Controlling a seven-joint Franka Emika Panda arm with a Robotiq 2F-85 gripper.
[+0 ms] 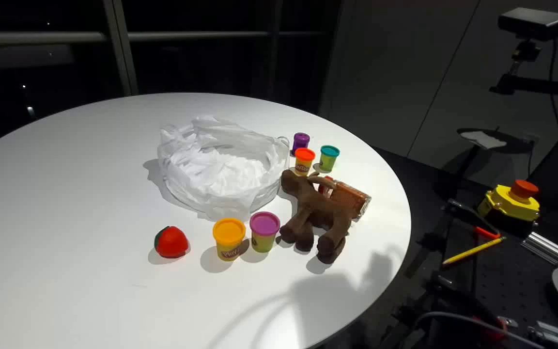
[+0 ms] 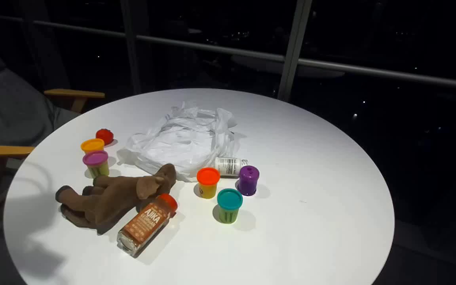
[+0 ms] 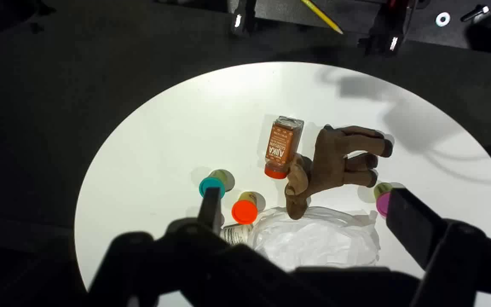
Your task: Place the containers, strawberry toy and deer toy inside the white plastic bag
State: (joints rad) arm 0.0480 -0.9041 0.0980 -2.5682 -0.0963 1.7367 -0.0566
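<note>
The white plastic bag (image 1: pixel 225 206) lies spread on the round table, its mouth facing up. Small containers stand around it: an orange-yellow tub (image 1: pixel 229 240) and a pink-purple-lidded tub (image 1: pixel 263 232) on one side, a red-orange-lidded tub (image 2: pixel 208 183), a teal-lidded tub (image 2: pixel 229 206) and a solid purple tub (image 2: pixel 248 180) on another. On its side lies the brown deer toy (image 3: pixel 328 160), head against the bag's edge. The strawberry toy (image 1: pixel 171 242) rests beside the orange-yellow tub, out of the wrist view. High above the table, my gripper (image 3: pixel 305 200) is open, holding nothing.
A spice jar (image 2: pixel 147 225) with a red cap lies beside the deer toy. Between the bag and the purple tub is a white bottle (image 2: pixel 228 166) on its side. A chair (image 2: pixel 14 99) stands beyond the table's edge; a yellow emergency-stop box (image 1: pixel 509 203) sits off the table.
</note>
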